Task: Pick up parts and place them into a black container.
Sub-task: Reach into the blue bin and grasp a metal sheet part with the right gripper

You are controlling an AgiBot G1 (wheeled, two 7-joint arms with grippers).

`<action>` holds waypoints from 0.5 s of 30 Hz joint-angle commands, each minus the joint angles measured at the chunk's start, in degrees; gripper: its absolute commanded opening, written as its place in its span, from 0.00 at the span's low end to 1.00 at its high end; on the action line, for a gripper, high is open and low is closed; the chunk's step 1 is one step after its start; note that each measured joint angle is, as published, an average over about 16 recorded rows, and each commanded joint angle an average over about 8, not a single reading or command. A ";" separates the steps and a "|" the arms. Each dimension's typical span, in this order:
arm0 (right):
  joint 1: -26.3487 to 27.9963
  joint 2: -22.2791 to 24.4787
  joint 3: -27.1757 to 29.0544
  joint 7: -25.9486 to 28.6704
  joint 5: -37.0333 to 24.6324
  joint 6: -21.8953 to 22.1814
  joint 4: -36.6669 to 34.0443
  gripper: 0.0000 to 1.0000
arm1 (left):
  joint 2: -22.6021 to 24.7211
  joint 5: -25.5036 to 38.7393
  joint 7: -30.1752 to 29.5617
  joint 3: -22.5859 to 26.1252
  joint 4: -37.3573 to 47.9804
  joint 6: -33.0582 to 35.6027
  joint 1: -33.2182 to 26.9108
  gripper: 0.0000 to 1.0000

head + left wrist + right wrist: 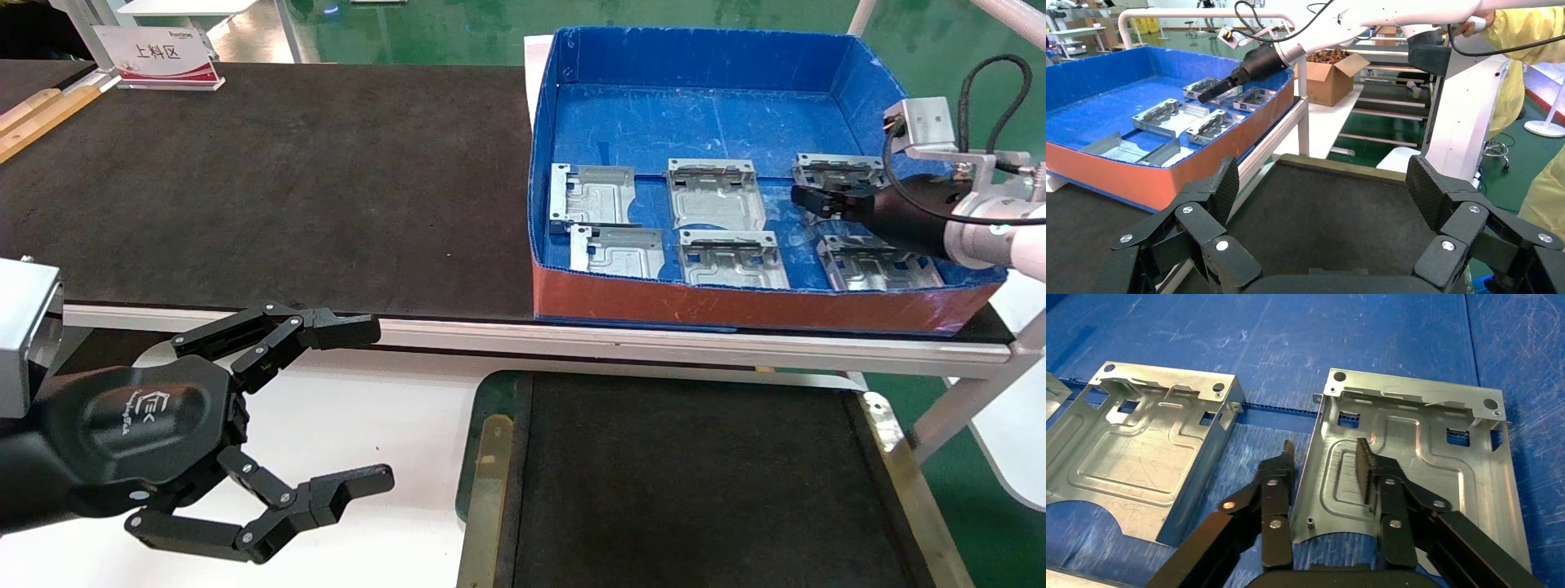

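Inside the blue box (703, 98), at its right end, the right end effector (805, 200) is held low over the far right part (838, 170). Its fingers (1367, 471) are parted: in the right wrist view one finger is seen over the embossed face of that part (1413, 459), the other beside the plate's side edge, above the blue floor, so that this edge lies between them. Whether the pads touch the metal cannot be told. Nothing is gripped.

Six parts are laid flat on the box floor in two rows of three. The far row is made up of the left plate (590, 194), the middle plate (712, 192) and the one under the right end effector; the near row, just behind the red front wall (735, 306), is made up of three more (621, 249) (731, 257) (878, 265). The box is set on the long black surface (270, 188).

The black container (695, 482) is seen in front of that surface, nearer the robot, its worn rim (486, 490) showing along its left side; no part is in it.

The left end effector (372, 404) is parked off to the left of the container, over a white surface (368, 425), with its fingers spread wide and holding nothing.
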 commanded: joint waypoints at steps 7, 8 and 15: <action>-0.57 -0.21 -0.17 0.51 -0.25 0.21 0.51 0.00 | 0.00 0.00 0.00 0.00 0.00 0.00 0.00 1.00; -0.64 -0.26 -0.19 0.57 -0.27 0.24 0.57 0.00 | 0.00 0.00 0.00 0.00 0.00 0.00 0.00 1.00; -0.95 -0.44 -0.39 0.73 -0.56 0.29 1.05 0.00 | 0.00 0.00 0.00 0.00 0.00 0.00 0.00 1.00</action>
